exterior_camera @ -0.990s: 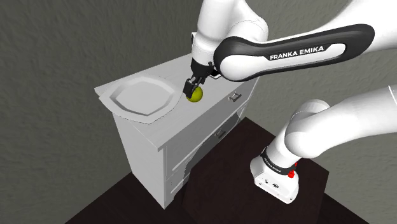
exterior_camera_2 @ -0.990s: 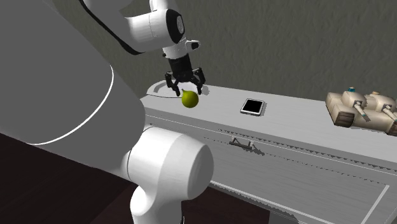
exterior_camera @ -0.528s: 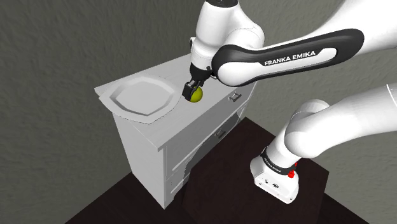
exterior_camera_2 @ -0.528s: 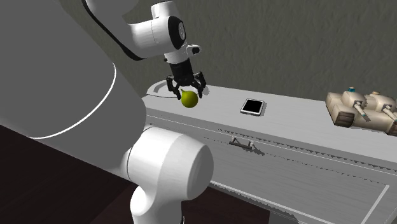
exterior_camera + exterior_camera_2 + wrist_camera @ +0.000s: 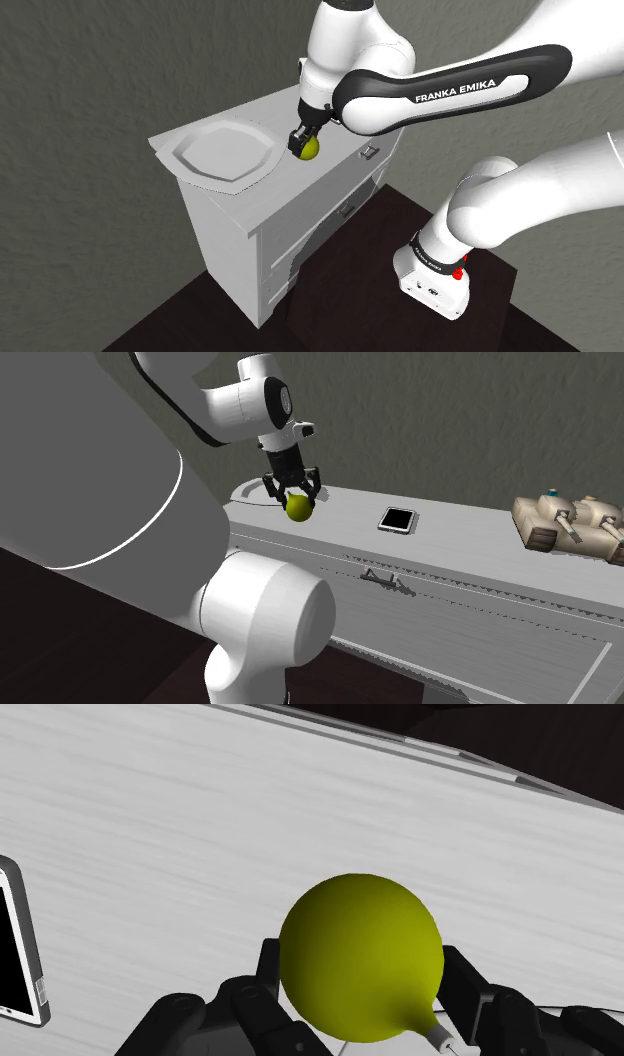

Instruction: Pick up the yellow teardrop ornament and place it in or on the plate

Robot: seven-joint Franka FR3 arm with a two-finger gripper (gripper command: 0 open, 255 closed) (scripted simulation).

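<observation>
Yellow ornament (image 5: pixel 360 949) snug in the tool (image 5: pixel 362 992)

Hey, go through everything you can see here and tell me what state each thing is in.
gripper: shut on the yellow ornament
yellow ornament: clasped between the fingers, at the dresser top, not on the plate
plate: empty, lying flat
phone: lying face up, screen dark
toy tanks: upright
top drawer: shut

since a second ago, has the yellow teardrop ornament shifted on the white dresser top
No. In the shoulder view the yellow teardrop ornament lies just as close to the white plate as before, on the same spot.
</observation>
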